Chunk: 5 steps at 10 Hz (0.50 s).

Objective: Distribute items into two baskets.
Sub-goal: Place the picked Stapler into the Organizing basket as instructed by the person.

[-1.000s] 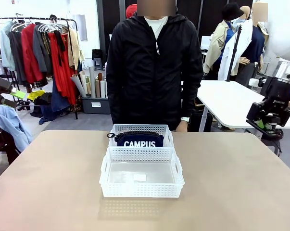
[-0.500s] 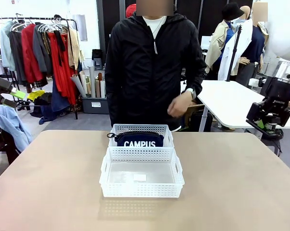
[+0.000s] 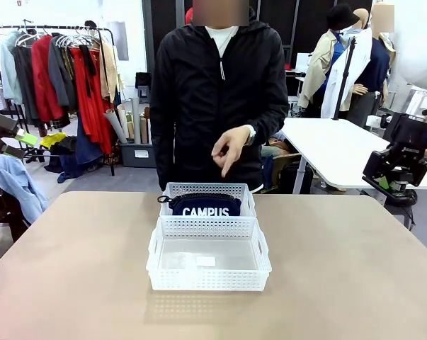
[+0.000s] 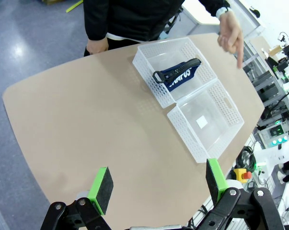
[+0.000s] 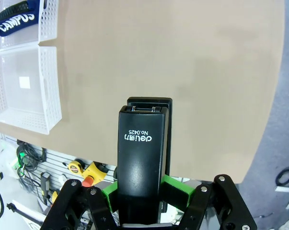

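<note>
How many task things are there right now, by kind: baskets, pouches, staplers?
Baskets: 2, the far basket holding the pouch, and the near basket with no item in it
Pouches: 1, the navy CAMPUS pouch
Staplers: 1, the black stapler clamped in the right gripper, off beside the table
Total: 4
</note>
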Tool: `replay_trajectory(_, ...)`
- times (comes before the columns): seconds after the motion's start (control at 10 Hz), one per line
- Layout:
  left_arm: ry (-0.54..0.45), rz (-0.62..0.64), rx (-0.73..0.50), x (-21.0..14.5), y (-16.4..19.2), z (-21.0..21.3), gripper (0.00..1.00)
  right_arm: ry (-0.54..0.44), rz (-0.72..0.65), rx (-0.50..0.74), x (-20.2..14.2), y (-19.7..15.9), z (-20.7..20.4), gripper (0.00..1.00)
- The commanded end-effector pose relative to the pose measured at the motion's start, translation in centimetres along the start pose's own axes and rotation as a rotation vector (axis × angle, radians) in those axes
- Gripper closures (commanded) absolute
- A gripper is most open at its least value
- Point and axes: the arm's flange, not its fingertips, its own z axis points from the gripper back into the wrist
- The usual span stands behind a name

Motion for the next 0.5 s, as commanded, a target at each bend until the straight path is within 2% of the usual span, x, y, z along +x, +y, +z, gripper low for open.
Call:
replay_trajectory(0.0, -0.01, 0.01, -0.009, 0.14, -0.12, 0.0, 0.0, -0.012, -0.02, -0.004, 0.12, 0.24, 0.14, 0.89)
replay_trajectory(0.4, -0.01, 0.01, -0.009, 0.14, -0.12, 0.0, 0.0, -0.012, -0.02, -0.004, 0.12, 0.24, 0.14, 0.89)
